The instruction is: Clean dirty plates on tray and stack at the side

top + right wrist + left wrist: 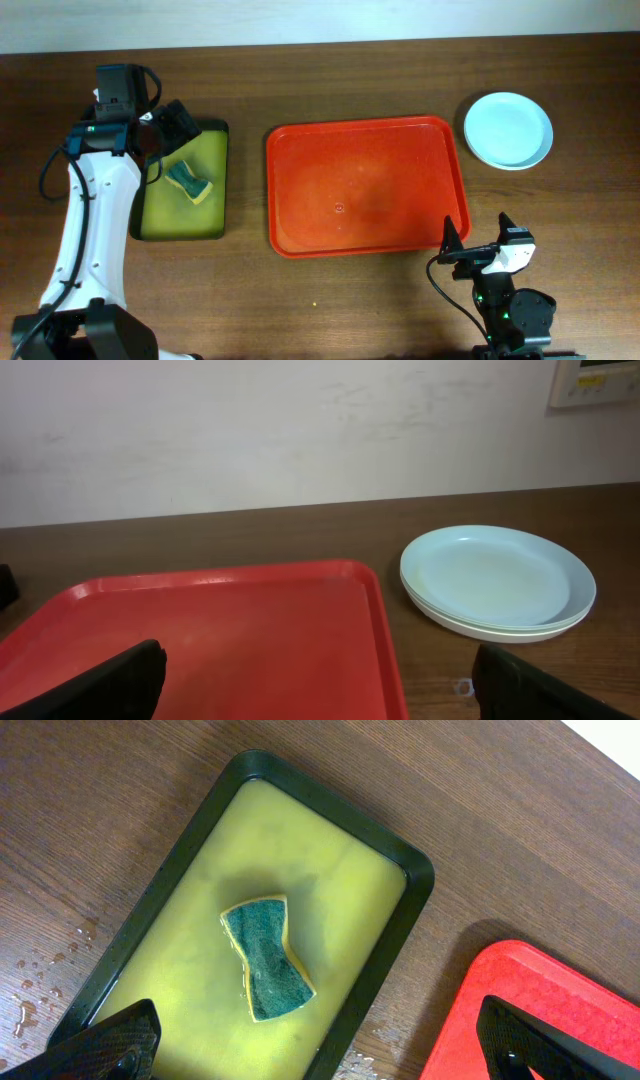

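My left claw [318, 1020] is hanging wide open over the small black-rimmed tray [410, 900], its two dark matte fingers [110, 1045] spread apart and gripping nothing. Under it the tray's yellow inside is looking smooth and wet. An hourglass-shaped sponge [265, 960] is lying flat in it, with a rough green scouring face on top and a band of yellow foam showing along its edge. Small water droplets [30, 1000] are beading on the brown wood-grain table [300, 310] beside the rim's outer corner.

My right claw [320, 660] is also standing wide open and holding nothing, raised at the near right corner of the red tray [365, 185]. That tray is a big glossy plastic rectangle with rounded corners and a raised lip, its floor faintly streaked.

The plates [495, 580] are sitting stacked on the table just right of the red tray's far corner, not touching it. They are round, shallow and smooth. The top one is pale mint-blue, and a white rim is showing beneath it. I cannot tell how many are lying in the stack.
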